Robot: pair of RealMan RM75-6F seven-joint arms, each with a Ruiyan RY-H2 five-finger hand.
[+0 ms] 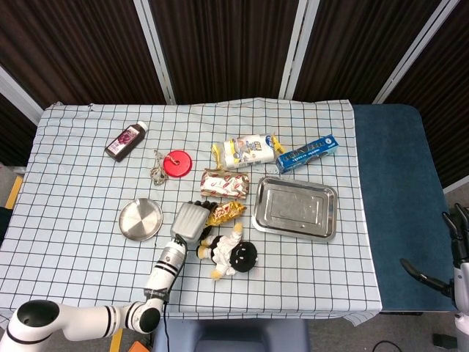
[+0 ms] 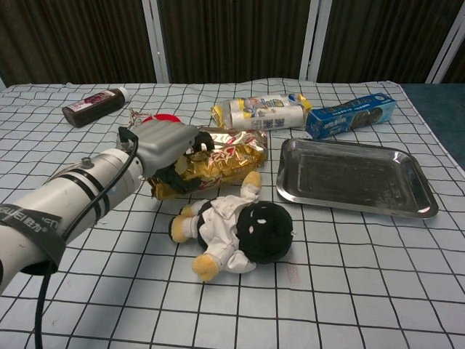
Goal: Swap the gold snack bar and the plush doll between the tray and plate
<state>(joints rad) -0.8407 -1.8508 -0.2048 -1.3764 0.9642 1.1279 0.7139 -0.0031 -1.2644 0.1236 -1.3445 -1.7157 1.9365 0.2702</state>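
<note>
Crosswise, gold snack bar [image 2: 211,168] points toward tray [image 2: 354,177].

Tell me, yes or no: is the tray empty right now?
Yes, the tray holds nothing; the doll lies on the cloth beside it.

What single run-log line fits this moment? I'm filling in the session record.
left robot hand: holds gold snack bar | plush doll: on cloth | tray: empty | plate: empty | right robot hand: idle off-table

Lab-like test booth: checked-cloth table [image 1: 73,220], dark curtains [image 1: 220,44] behind.
</note>
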